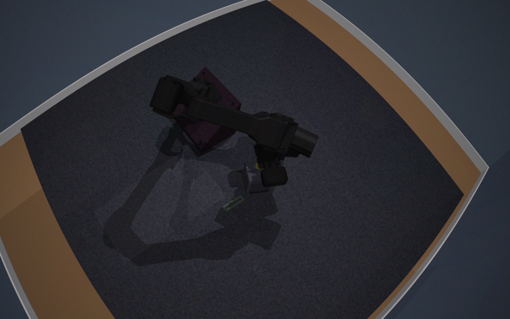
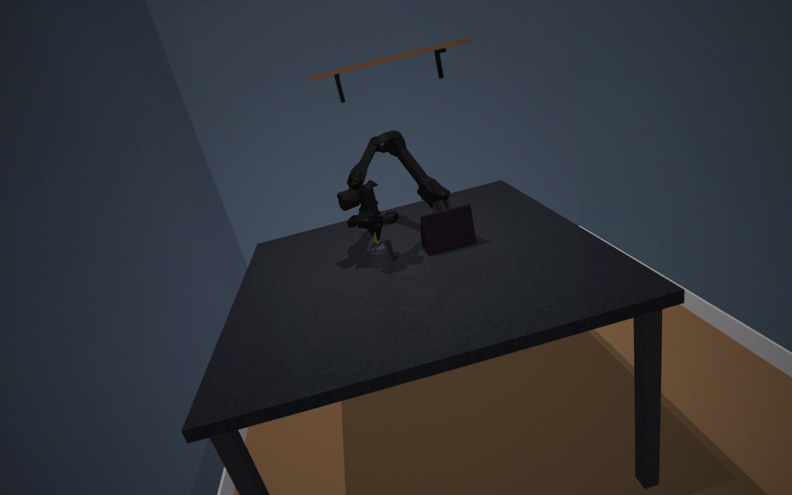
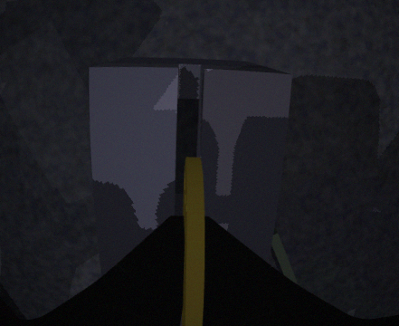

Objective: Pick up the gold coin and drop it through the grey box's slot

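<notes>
My gripper (image 2: 377, 234) (image 3: 188, 231) is shut on the gold coin (image 1: 258, 166) (image 2: 376, 238) (image 3: 194, 263) and holds it on edge over the grey box (image 1: 255, 185) (image 2: 380, 256) (image 3: 131, 127). In the wrist view the coin runs nearly parallel to the dark slot (image 3: 187, 129) in the lid. The coin's far end overlaps the slot but sits slightly right of its middle. In the exterior view the coin is just above the lid; whether it touches cannot be told. The dark-green holder (image 1: 242, 198) (image 3: 284, 260) lies beside the box, without the coin.
The arm's dark red base block (image 1: 219, 136) (image 2: 448, 229) stands behind the box in the top view and to its right in the exterior view. The arm and its shadows cover part of the dark table (image 1: 328, 238) (image 2: 436, 320). A wall shelf (image 2: 386, 59) is far above.
</notes>
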Action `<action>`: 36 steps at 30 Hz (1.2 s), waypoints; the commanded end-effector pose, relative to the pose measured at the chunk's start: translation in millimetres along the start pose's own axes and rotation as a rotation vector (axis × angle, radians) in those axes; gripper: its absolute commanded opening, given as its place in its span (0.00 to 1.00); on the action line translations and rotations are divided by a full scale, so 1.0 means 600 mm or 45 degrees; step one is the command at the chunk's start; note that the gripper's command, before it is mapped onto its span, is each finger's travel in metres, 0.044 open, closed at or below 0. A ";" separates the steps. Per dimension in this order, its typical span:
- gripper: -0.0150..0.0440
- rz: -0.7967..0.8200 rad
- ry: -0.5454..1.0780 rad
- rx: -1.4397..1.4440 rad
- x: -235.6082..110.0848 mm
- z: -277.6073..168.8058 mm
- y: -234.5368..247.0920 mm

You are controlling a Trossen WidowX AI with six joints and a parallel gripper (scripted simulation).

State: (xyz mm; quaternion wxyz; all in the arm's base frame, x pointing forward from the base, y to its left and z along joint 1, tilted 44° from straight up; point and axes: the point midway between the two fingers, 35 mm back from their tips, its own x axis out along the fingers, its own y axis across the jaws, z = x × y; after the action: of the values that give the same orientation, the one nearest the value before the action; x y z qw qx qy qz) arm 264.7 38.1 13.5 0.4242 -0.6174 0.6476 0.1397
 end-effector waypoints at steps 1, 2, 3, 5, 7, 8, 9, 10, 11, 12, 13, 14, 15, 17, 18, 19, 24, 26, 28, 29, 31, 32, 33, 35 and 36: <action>0.25 -0.001 0.006 -0.007 0.006 -0.002 0.001; 0.25 -0.001 0.006 -0.007 0.006 -0.002 0.001; 0.25 -0.001 0.006 -0.008 0.007 -0.002 0.001; 0.25 -0.001 0.006 -0.009 0.008 -0.002 0.002; 0.25 -0.001 0.006 -0.010 0.010 -0.002 0.002; 0.25 -0.001 0.006 -0.011 0.010 -0.002 0.002; 0.25 -0.001 0.006 -0.011 0.011 -0.002 0.002; 0.25 -0.001 0.006 -0.011 0.012 -0.002 0.002; 0.25 -0.001 0.006 -0.011 0.012 -0.002 0.002; 0.30 0.000 -0.001 -0.001 0.008 -0.001 0.001; 0.34 0.000 -0.001 -0.001 0.008 -0.001 0.001; 0.39 0.000 -0.001 -0.001 0.008 -0.001 0.001; 0.43 0.000 -0.001 -0.001 0.008 -0.001 0.001; 0.52 0.000 -0.001 -0.001 0.008 -0.001 0.001; 0.53 0.000 -0.001 -0.001 0.008 -0.001 0.001; 0.53 0.000 -0.001 -0.001 0.008 -0.001 0.001; 0.53 0.000 -0.001 -0.001 0.008 -0.001 0.001; 0.53 0.000 -0.001 -0.001 0.008 -0.001 0.001; 0.62 0.000 -0.001 -0.002 0.003 0.000 0.001; 0.66 0.000 -0.001 -0.002 -0.003 0.000 0.001; 0.75 0.001 -0.001 -0.003 -0.017 0.000 0.001; 0.79 0.001 -0.001 -0.003 -0.021 0.000 0.001; 0.84 0.001 -0.001 -0.003 -0.022 0.000 0.001; 0.93 0.001 0.000 -0.004 -0.027 0.000 0.001; 0.97 0.001 0.002 -0.006 -0.043 -0.001 0.002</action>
State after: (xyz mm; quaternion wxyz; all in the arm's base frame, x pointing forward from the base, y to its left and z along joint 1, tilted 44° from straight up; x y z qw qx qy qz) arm 261.3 44.4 21.5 0.4187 -0.6189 0.6494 0.1410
